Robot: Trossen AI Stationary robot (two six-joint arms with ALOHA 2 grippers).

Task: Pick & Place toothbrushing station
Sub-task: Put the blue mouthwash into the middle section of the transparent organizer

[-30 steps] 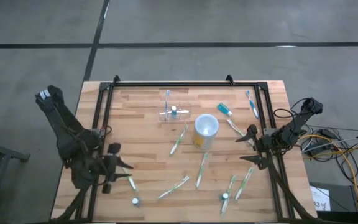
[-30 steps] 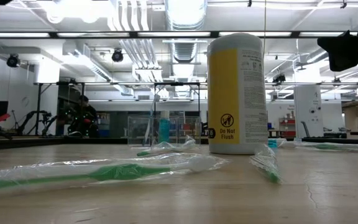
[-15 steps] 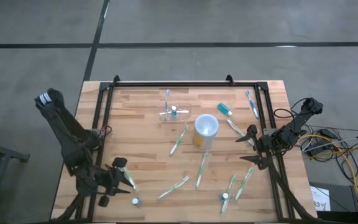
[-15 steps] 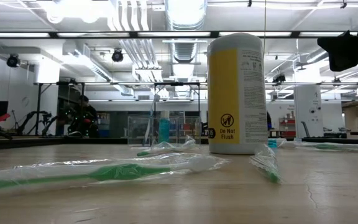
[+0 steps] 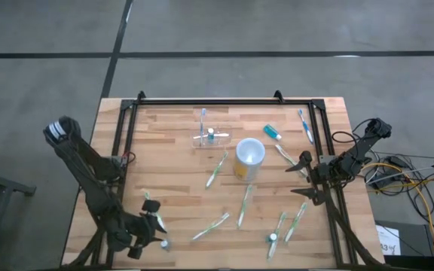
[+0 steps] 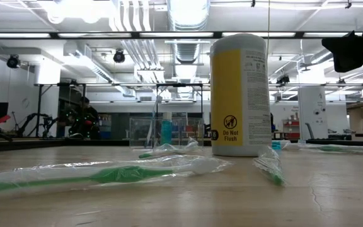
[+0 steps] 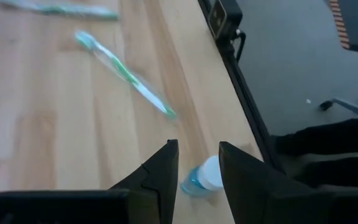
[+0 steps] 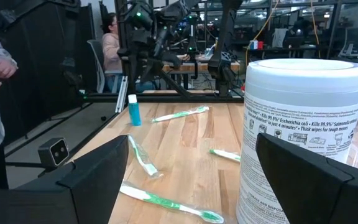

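High view is showing the wooden bench [image 5: 172, 162] from above. The toothbrushing station [image 5: 212, 138], a small clear holder, is standing near the far middle of the bench, just beside the yellow wipes tub [image 5: 249, 158]. A toothbrush and a small tube seem to be sitting in it already, so I am guessing a little bit of the job is done. Most of it is still waiting. Many wrapped green toothbrushes [image 5: 244, 205] are lying all over the bench, and a small toothpaste tube with a white cap [image 5: 163, 243] is lying near the front edge.

The left claw [image 5: 148, 239] is hanging right beside that little tube. In the left wrist view its fingers [image 7: 166, 165] are standing a little apart and gripping nothing, with the tube [image 7: 202, 180] showing just past their tips. I think the tube is the next thing to be picked up. The right claw [image 5: 305, 177] is waiting at the right edge of the bench, spread wide and empty.

Compared with a second ago, the left arm has been sliding along the left side toward the front edge, closer to the tube. The right arm, the holder and everything lying on the bench are staying where they were.
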